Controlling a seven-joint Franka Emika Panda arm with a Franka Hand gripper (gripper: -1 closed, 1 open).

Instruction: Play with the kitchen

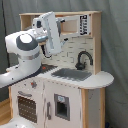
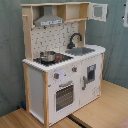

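A dark grey-green curtain (image 1: 114, 45) hangs in soft vertical folds across the whole backdrop in the first exterior view, well behind where the arm reaches and spreading off to the first exterior view's right. In the second exterior view the same kind of grey wall covering (image 2: 10, 60) fills the back. Below lies a light wooden tabletop (image 2: 102, 107), with a dark seam running between its boards. The lighting is even and soft, without strong shadows.
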